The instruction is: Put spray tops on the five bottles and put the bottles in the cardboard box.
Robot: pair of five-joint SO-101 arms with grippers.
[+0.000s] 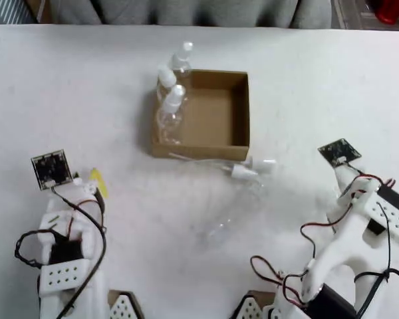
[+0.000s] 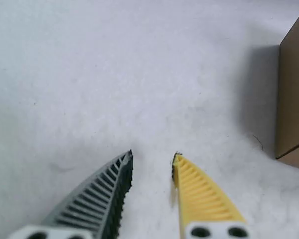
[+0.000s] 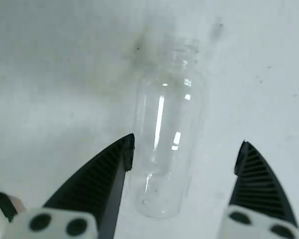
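Three capped bottles (image 1: 171, 106) stand along one side wall of the cardboard box (image 1: 216, 113), apparently inside it. Packing them tight to that wall leaves the rest of the box floor free for the remaining units. Two loose spray tops (image 1: 245, 171) lie on the counter (image 1: 86, 86) just in front of the box, dip tubes flat, i.e. between the arms' stations for fitting. One bare bottle (image 3: 167, 129), neck open, no top, lies on its side on the counter, nearer the right arm. A 2nd one may lie beside it, but it is clear plastic on white and cannot be confirmed.

The right gripper (image 3: 187, 141) has its jaws spread wide, one each side of the bare bottle's body w/o touching it. This is judged a pre-grasp alignment, the wide spacing giving clearance around the body. The left gripper (image 2: 152, 158) has its fingers parted w/ nothing between them, over bare counter near a box corner. This is judged standby, ready to take a spray top.

Markings: no label, brand or text is legible on bottles, box or tops.
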